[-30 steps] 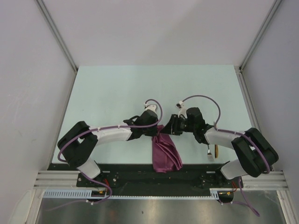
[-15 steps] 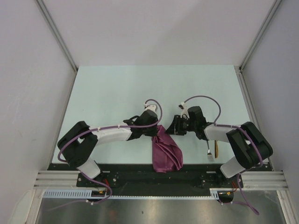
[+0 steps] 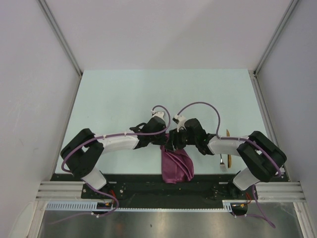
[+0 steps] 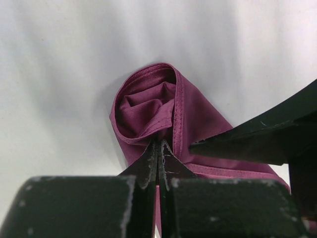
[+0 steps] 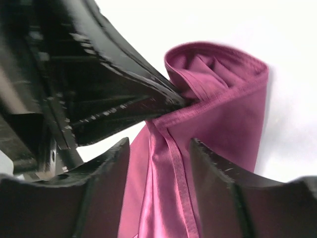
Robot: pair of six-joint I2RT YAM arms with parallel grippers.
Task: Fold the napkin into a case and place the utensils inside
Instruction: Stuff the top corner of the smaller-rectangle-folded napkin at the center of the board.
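The plum-magenta napkin [image 3: 176, 166] hangs in a bunched, creased fold near the table's front edge. My left gripper [image 3: 165, 142] is shut on its upper hem [image 4: 148, 106], fingertips pressed together on the cloth. My right gripper [image 3: 174, 142] is right beside it, open, its two fingers [image 5: 213, 171] standing either side of a hemmed fold of the napkin [image 5: 223, 109] without pinching it. The utensils lie to the right by the right arm: a silver piece [image 3: 222, 162] and a golden-yellow piece [image 3: 229, 159]. No folded case shows.
The pale green table [image 3: 124, 99] stretches behind the arms, with grey walls on both sides. A black base rail [image 3: 148, 191] runs along the near edge just below the napkin. The right forearm [image 3: 223, 144] lies partly over the utensils.
My right gripper has swung left up against the left gripper and opened wider around the napkin's fold. The left gripper has stayed shut on the cloth.
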